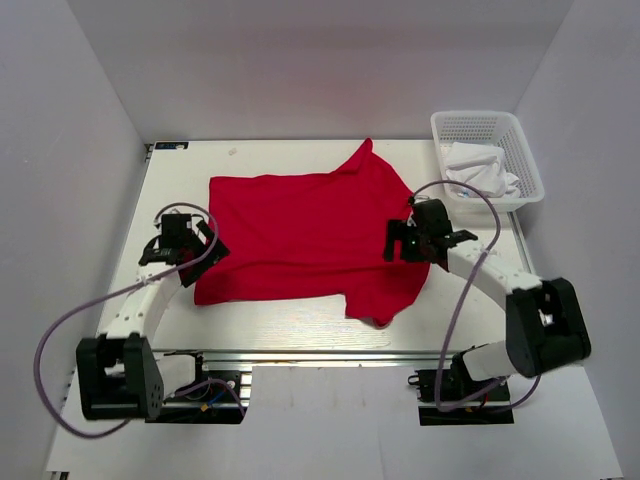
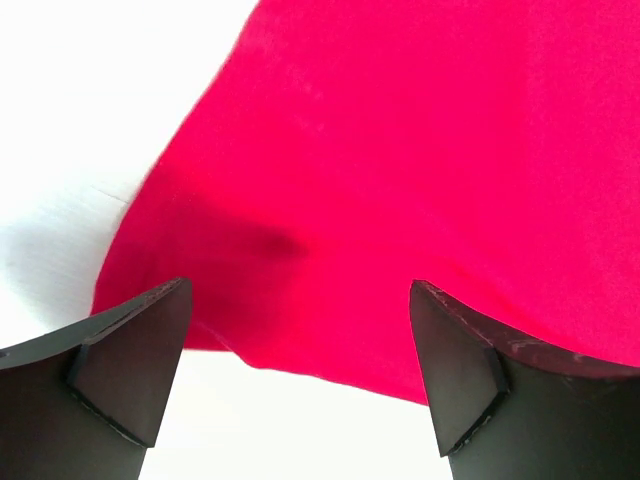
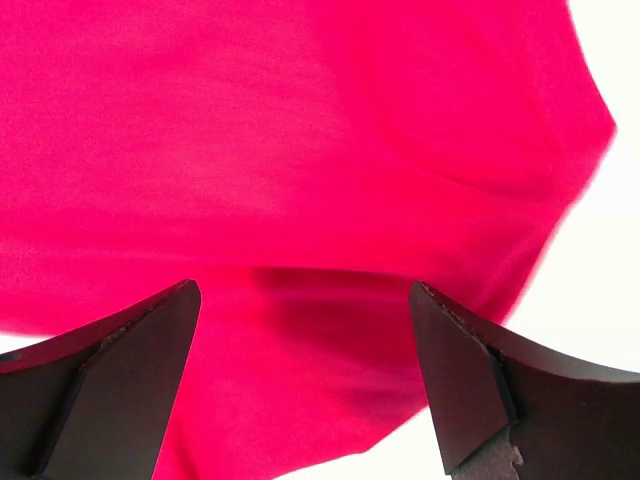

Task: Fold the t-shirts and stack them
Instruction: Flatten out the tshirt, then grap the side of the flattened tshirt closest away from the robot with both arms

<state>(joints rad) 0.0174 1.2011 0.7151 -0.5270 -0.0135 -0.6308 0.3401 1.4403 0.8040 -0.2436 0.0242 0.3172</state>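
Red and thin, the t-shirt (image 1: 300,235) lies spread near the middle of the pale worktop (image 1: 270,325). One sleeve points toward the far edge, and there is a rumpled fold at the shirt's near right corner.

We see the left arm (image 1: 140,300) rise from its base at the near left and slant forward. The left pincer (image 1: 195,247) hangs over the shirt's left hem, by the near left corner. Its wrist camera shows the two dark fingers (image 2: 130,360) spread wide, with the cloth's edge and bare worktop below them and nothing pinched.

The right arm (image 1: 495,275) bends at a bulky joint at the near right and reaches forward and leftward. This puts the right pincer (image 1: 400,240) over the shirt's right side. There too we find the fingers (image 3: 470,370) held well apart, with red fabric filling the view beneath and none of it gripped.

At the far right corner stands a white basket (image 1: 520,150) with white cloth (image 1: 480,178) inside.
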